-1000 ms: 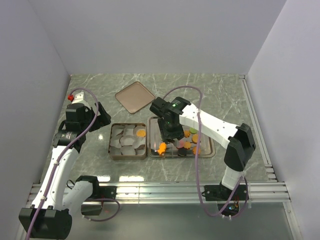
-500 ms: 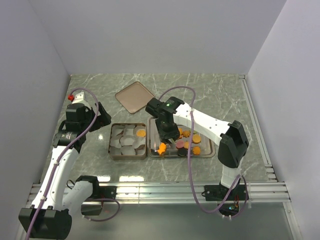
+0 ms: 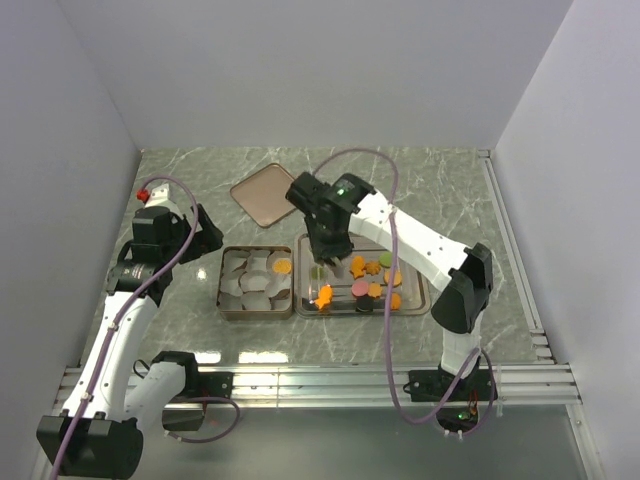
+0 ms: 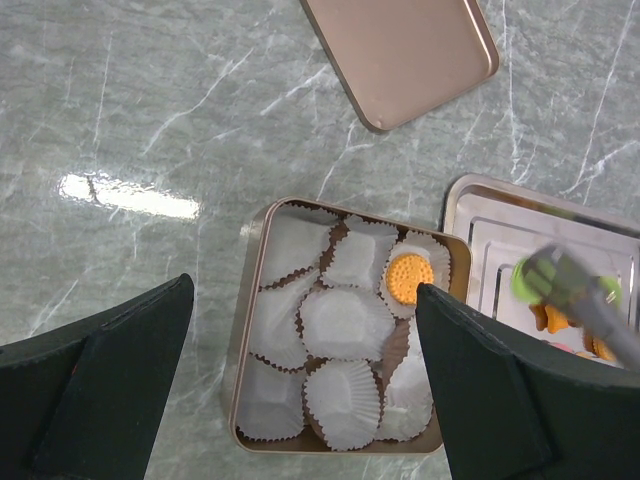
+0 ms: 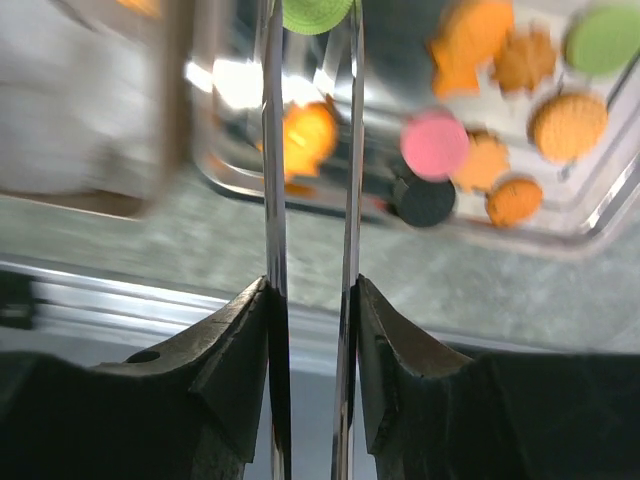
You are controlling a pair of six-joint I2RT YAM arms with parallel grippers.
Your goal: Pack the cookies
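Square tin (image 4: 245,340) lined with paper cups (image 4: 345,322) near the table's (image 3: 440,190) front edge, one orange cookie (image 4: 410,277) laid in its far-right cup, other cookies (image 3: 372,290) kept in the tray (image 3: 420,300) beside it, green cookie (image 5: 318,10) pinched by the right gripper (image 5: 312,30) over the tray, left gripper (image 4: 305,290) spread wide, empty.

Your white-shelled, black-jointed left arm (image 3: 120,330) and matching right arm (image 3: 420,248) each rise from the ribbed aluminium rail (image 3: 320,382), trailing a looping mauve cable (image 3: 388,320). Farthest from that rail, the left ends in broad black fingers (image 4: 500,390), the right in thin steel blades (image 5: 272,150).
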